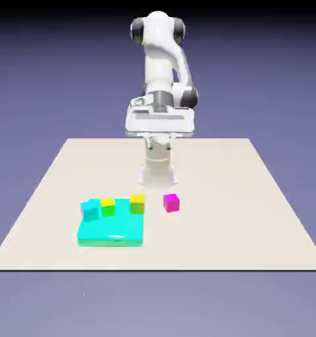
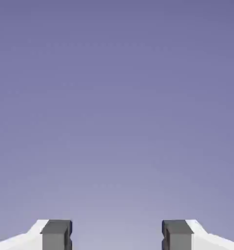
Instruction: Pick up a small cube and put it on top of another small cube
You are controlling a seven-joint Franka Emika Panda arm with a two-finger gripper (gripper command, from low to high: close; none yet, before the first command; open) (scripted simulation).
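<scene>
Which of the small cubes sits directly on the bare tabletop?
The magenta cube, the one farthest toward the exterior view's right; it alone stands clear of the flat cyan block.

Magenta cube (image 1: 171, 203), one, on pale table (image 1: 207, 243); to the exterior view's left, cyan slab (image 1: 112, 230), seemingly bearing small cubes (image 1: 137, 205).

Pale beige surface (image 1: 220, 230). Bears one white robot base (image 1: 158, 176); one turquoise slab (image 1: 111, 229), exterior view's left; one magenta cube (image 1: 172, 203), near slab.
</scene>
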